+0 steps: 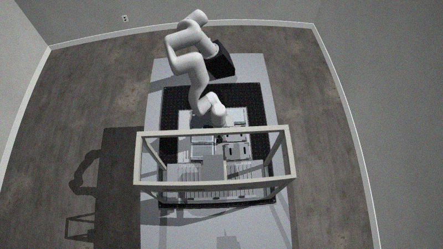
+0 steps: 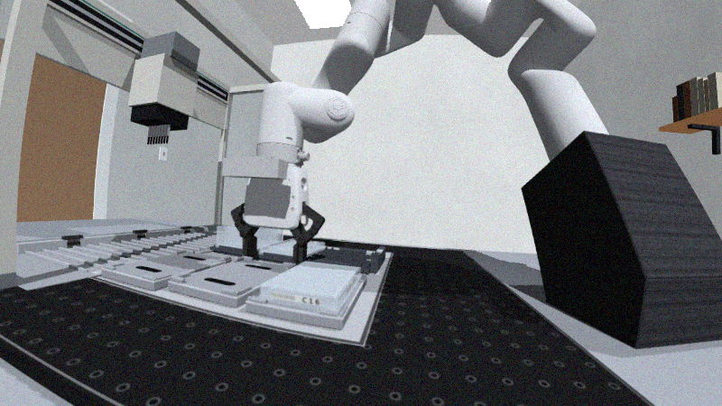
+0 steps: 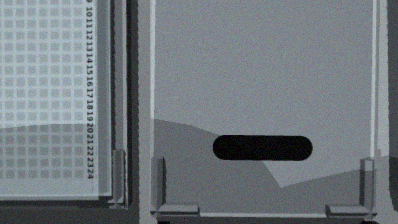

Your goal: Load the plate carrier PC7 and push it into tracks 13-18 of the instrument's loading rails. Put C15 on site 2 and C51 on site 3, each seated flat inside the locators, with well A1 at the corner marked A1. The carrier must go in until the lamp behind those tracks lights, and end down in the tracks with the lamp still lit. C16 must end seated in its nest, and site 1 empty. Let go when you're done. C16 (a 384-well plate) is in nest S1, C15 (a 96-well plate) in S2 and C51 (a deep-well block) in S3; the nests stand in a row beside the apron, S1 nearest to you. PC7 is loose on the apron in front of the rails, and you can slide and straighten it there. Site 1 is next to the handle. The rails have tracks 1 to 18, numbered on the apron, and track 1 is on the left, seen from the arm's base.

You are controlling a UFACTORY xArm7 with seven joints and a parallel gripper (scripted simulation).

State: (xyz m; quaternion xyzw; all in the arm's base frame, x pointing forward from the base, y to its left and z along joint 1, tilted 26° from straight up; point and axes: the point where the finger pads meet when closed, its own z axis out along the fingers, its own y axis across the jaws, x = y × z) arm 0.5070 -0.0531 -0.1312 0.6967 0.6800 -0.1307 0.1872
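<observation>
gripper: dark two-finger gripper (image 2: 275,241) on the white arm, fingers spread fully apart, nothing between them; it points straight down, low over the deck behind the near plate.
arm: white seven-joint arm (image 1: 191,66) reaches from its black block pedestal (image 2: 651,282) out over the grey apron.
C16: pale flat 384-well plate labelled C16 (image 2: 309,289) sits in the nearest nest of the row, level as far as the exterior view shows. In the wrist view its fine well grid and column numbers (image 3: 45,95) fill the left edge.
empty nest: grey flat tray with a dark oblong slot (image 3: 262,148) lies directly under the wrist camera, just right of C16; raised corner locators (image 3: 176,207) show along its bottom edge. No plate in it.
other nest: one more grey slotted tray runs on to the left in the exterior view, bare on top.
carrier PC7: long pale carrier (image 1: 202,146) lies on the apron under the cream frame, left of the nest row, with two white gridded plates on it; cannot tell seating or A1 corner from here.
rails: ribbed grey loading tracks (image 2: 115,244) lie far left, beyond the nests. Lamp state: cannot tell.
frame: cream rectangular instrument frame (image 1: 214,182) spans the deck in the top view.
pipetting head: grey box with dark tips (image 2: 161,90) hangs above the rails.
</observation>
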